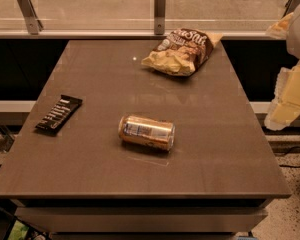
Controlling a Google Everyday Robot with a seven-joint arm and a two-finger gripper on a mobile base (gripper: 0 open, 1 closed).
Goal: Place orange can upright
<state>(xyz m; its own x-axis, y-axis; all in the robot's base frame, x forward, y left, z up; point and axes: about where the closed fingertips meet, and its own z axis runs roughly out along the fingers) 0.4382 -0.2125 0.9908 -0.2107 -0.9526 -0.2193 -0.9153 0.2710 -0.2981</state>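
The orange can (146, 132) lies on its side near the middle of the brown table (215, 154), its long axis running left to right. It is shiny orange-gold with a pale label band. My gripper (288, 96) hangs at the right edge of the view, beyond the table's right side and well apart from the can. It holds nothing that I can see.
A crinkled brown chip bag (182, 51) lies at the table's back right. A black snack bar (59, 113) lies near the left edge. A glass railing with metal posts (160, 11) runs behind the table.
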